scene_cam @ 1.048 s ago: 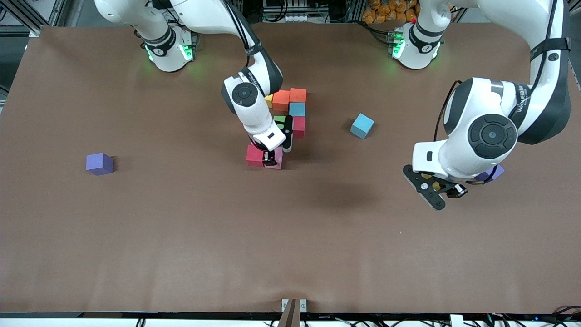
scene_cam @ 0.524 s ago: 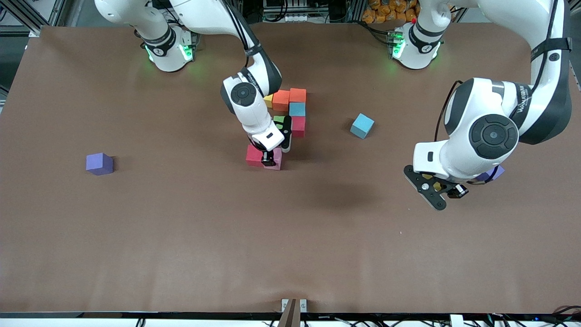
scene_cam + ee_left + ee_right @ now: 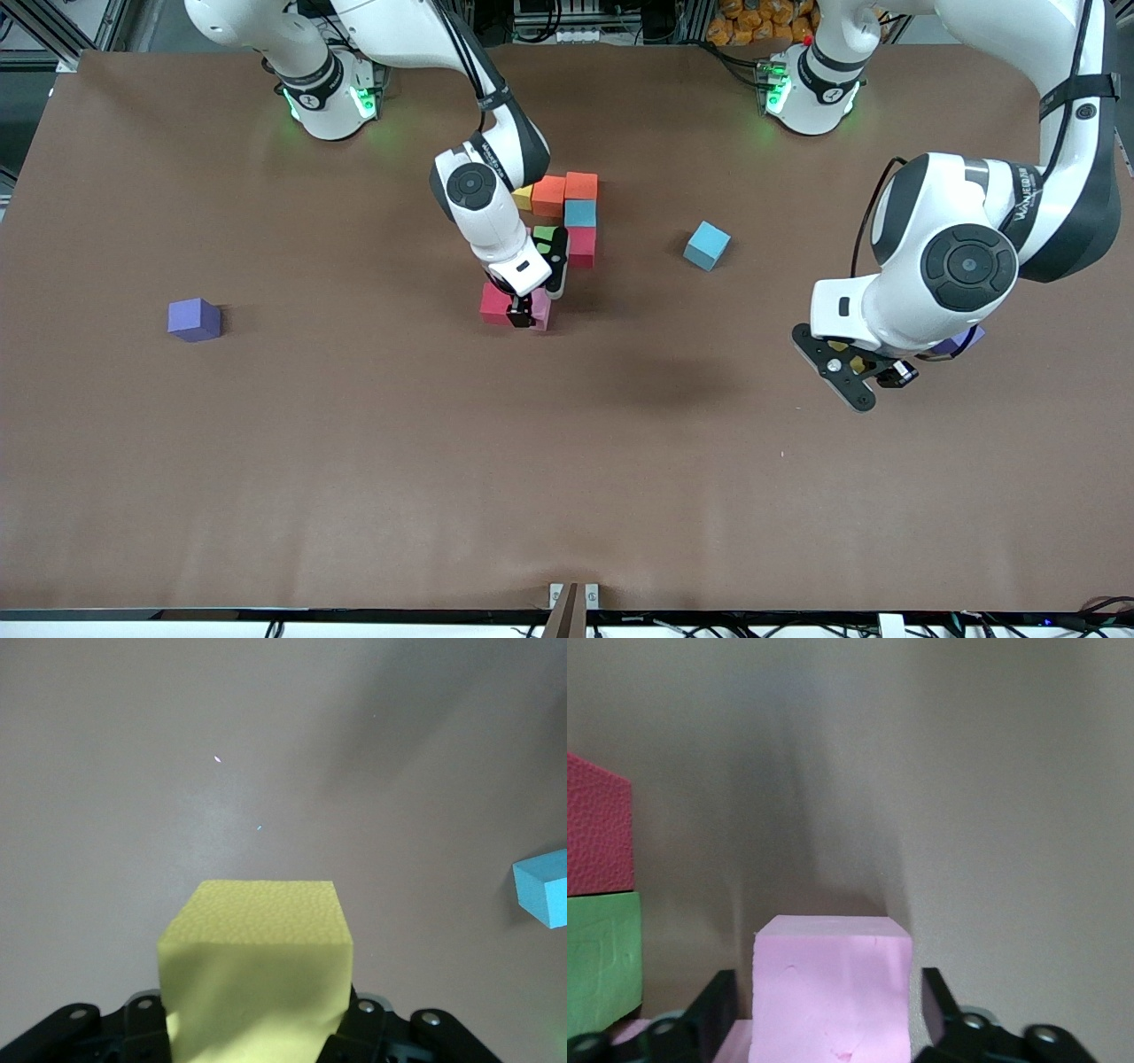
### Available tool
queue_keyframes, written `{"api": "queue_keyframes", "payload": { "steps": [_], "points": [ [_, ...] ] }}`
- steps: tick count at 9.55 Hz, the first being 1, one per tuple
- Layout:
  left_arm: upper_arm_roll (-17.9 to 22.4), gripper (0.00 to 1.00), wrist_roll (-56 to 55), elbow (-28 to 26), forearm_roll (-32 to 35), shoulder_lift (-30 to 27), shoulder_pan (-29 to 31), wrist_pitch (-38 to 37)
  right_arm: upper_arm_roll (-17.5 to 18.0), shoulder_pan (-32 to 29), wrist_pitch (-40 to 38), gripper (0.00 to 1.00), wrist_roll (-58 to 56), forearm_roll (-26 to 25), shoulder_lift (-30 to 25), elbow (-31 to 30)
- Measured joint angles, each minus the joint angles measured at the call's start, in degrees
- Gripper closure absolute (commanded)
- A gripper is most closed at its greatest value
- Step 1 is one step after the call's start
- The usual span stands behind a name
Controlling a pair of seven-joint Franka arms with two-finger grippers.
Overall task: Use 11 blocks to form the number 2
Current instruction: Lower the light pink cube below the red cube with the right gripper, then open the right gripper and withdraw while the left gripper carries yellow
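**Pink block down, yellow block in my other end effector**

My right end effector (image 3: 523, 312) is low over the middle of the worktop (image 3: 354, 461), at the end of the unfinished number 2 (image 3: 580, 213) that lies nearest the front camera. Its fingers (image 3: 719, 1005) are spread. The pink block (image 3: 831, 992) sits between them with a gap on each side, resting on the worktop and touching the red block (image 3: 494, 303) beside it. The green block (image 3: 602, 957) is close by in the digit. The digit's orange block (image 3: 548, 195) lies in the row farthest from the front camera.

My left end effector (image 3: 855, 363) hangs over bare worktop toward the left arm's end, pinching the yellow block (image 3: 257, 983). A loose light blue block (image 3: 706, 245) lies between the digit and that arm. One purple cube (image 3: 194, 319) sits well apart toward the right arm's end.
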Motion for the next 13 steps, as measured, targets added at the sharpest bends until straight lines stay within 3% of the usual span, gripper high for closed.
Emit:
{"api": "queue_keyframes", "payload": {
  "steps": [5, 10, 12, 13],
  "points": [
    [-0.1, 1.00, 0.0, 0.1, 0.0, 0.0, -0.1, 0.0, 0.0, 0.1, -0.4, 0.00, 0.0, 0.6, -0.7, 0.1],
    [-0.4, 1.00, 0.0, 0.1, 0.0, -0.3, -0.2, -0.4, -0.7, -0.1, -9.7, 0.00, 0.2, 1.0, -6.4, 0.3],
    [-0.4, 1.00, -0.1, 0.0, 0.0, -0.3, -0.2, -1.7, -3.5, -0.9, -18.0, 0.00, 2.1, 1.2, -10.8, 0.6],
    [-0.4, 1.00, -0.7, -0.1, 0.0, -0.3, -0.4, -1.8, -7.0, -1.3, -21.9, 0.00, 2.7, 1.2, -13.1, 0.6]
  ]
}}
